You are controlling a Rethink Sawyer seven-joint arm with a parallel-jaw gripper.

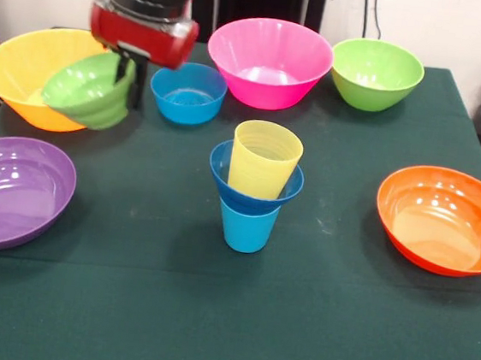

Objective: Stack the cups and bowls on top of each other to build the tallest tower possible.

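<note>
1. Tower (253, 190) sits mid-table: light blue cup (247, 225) at the bottom, dark blue bowl (248, 194) seated on its rim, yellow cup (264, 157) standing in that bowl, leaning a little to the right.
2. Up at the left, the gripper (124, 71) hangs under the red and black arm (145, 24), and it has the small green bowl (89, 91)!
3. Jaws pinched on the bowl's rim, 1 dark finger (135, 83) showing outside the right edge; the bowl hangs tilted, its mouth facing up and left, clear of the cloth.
4. That held bowl overlaps the yellow-orange bowl (28, 67) behind it; whether they touch, I cannot tell.
5. Light blue bowl (188, 93) rests just to the right of the gripper.
6. Back row: pink bowl (268, 61), then the larger green bowl (377, 72) beside it.
7. Purple bowl (11, 190) sits near left, orange bowl (443, 218) near right, both well apart from the stack.
8. Green tablecloth (311, 325) under everything.
</note>
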